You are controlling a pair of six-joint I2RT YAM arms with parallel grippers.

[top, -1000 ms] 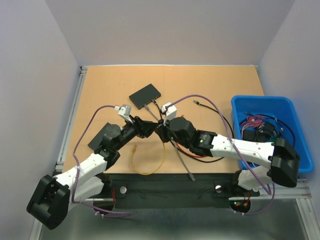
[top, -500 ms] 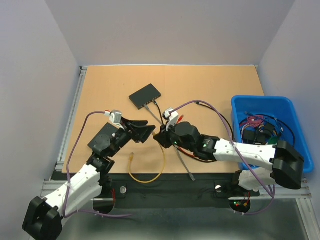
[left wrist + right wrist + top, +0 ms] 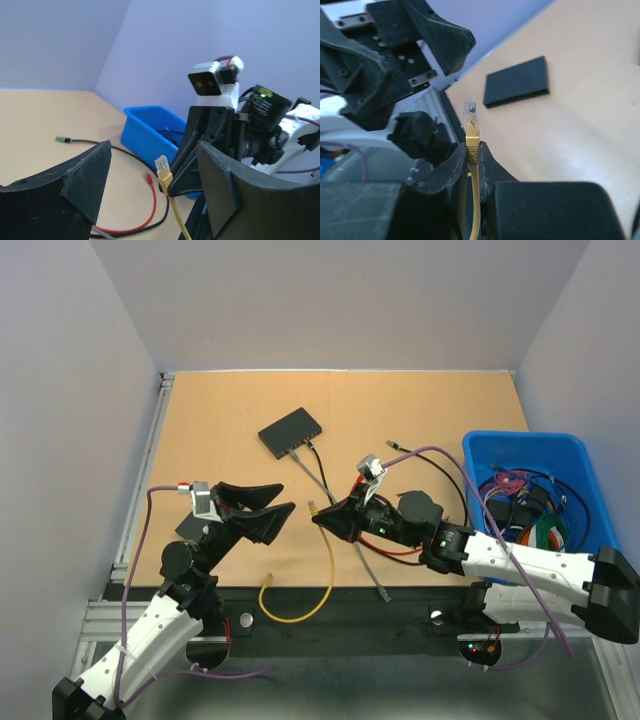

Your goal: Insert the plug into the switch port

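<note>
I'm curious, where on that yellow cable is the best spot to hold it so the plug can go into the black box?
Grip the yellow boot just behind the clear plug, pinching its sides from the cable end, as the right gripper does. That leaves the plug tip bare and pointing forward for the switch.

Your switch lies toward the far middle of the table, with cables running from its near side down toward you. The bin sits at the right edge with more wires inside. The plug stands in the tips of the right gripper, nearer you than the switch, with the left gripper just to its left and apart from it, and its cord drops into a loop by the near edge between the arms.
</note>
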